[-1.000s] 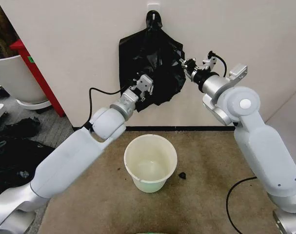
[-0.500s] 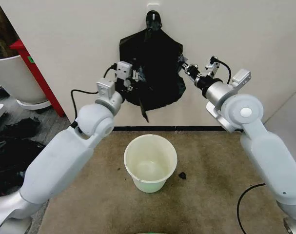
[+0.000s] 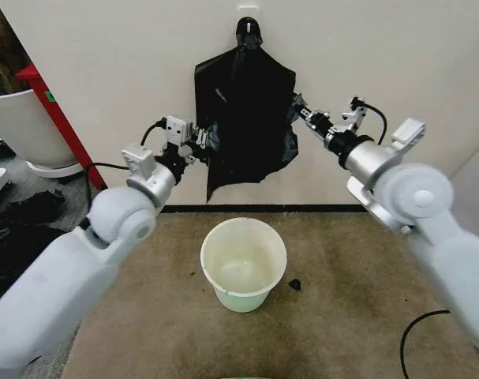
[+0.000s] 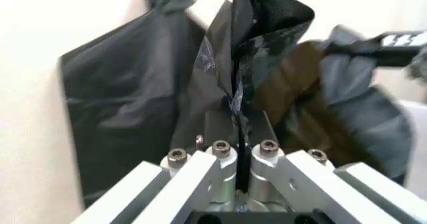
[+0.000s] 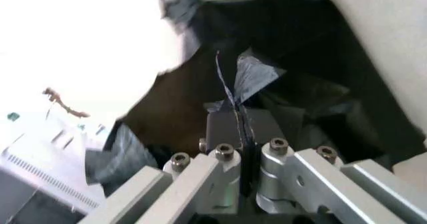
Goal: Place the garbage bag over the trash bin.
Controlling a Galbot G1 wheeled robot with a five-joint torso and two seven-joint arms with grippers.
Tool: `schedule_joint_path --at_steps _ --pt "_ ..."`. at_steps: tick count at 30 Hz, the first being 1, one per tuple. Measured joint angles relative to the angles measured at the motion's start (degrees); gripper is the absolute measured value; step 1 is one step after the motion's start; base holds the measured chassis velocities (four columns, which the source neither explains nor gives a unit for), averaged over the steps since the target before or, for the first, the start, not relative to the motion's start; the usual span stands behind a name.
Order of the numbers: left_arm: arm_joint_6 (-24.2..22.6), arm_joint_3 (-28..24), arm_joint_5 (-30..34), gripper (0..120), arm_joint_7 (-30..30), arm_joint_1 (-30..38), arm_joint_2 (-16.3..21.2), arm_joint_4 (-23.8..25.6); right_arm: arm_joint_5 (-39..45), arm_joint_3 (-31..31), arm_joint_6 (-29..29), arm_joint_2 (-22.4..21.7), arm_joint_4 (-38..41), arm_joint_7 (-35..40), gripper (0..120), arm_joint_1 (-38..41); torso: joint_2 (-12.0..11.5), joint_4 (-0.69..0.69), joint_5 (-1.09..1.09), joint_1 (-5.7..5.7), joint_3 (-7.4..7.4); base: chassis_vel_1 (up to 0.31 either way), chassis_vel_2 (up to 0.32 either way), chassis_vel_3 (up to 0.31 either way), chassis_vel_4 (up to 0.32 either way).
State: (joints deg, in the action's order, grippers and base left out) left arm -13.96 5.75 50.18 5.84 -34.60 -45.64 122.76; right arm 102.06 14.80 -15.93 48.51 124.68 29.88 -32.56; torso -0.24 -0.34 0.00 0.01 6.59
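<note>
While another bag hangs from a hook (image 3: 248,17) on the wall (image 3: 105,55), the garbage bag is held in front of it by both grippers. The left gripper (image 3: 203,140) is clamped on a fold of the bag's left edge, its fingers (image 4: 220,129) pressed together over the plastic. The right gripper (image 3: 302,114) is closed likewise on the right edge, a pinch of film held between its fingers (image 5: 227,124). Below the bag, the trash bin (image 3: 244,263) is seen standing upright and empty on the carpet (image 3: 342,276), well apart from both grippers.
</note>
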Motion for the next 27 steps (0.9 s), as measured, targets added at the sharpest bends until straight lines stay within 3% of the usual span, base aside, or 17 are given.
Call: schedule_joint_path --at_steps 6,12,19,22,27 --pt "0.11 0.63 10.66 0 1.25 1.6 3.89 5.3 7.6 2.2 -0.95 -4.39 6.91 5.03 0 0.16 0.0 -0.01 0.01 0.0 0.0 0.0 0.0 0.0 0.0" --pt "-0.51 1.3 23.31 0 7.02 -1.12 8.13 12.1 18.41 7.56 -1.32 -7.51 13.54 14.48 0 -1.52 0.0 0.0 0.0 0.0 -0.01 0.0 0.0 0.0 0.0" --pt "0.37 1.6 24.9 0 6.81 -7.67 7.3 11.96 15.63 9.02 -1.43 -7.09 15.01 14.2 0 -8.32 0.0 0.01 0.0 0.0 0.0 0.0 0.0 0.0 0.0" --pt "1.65 0.98 23.67 0 3.61 -11.14 4.75 8.5 9.57 7.93 -2.28 -5.72 14.68 11.45 0 -14.31 -0.01 -0.01 0.02 0.0 0.0 0.0 0.0 0.0 0.0" --pt "1.9 0.55 21.73 0 2.8 -13.91 2.61 6.61 8.49 7.23 -2.59 -4.88 14.63 11.51 0 -17.83 -0.01 0.0 0.0 0.0 0.01 0.0 0.0 0.0 0.0"
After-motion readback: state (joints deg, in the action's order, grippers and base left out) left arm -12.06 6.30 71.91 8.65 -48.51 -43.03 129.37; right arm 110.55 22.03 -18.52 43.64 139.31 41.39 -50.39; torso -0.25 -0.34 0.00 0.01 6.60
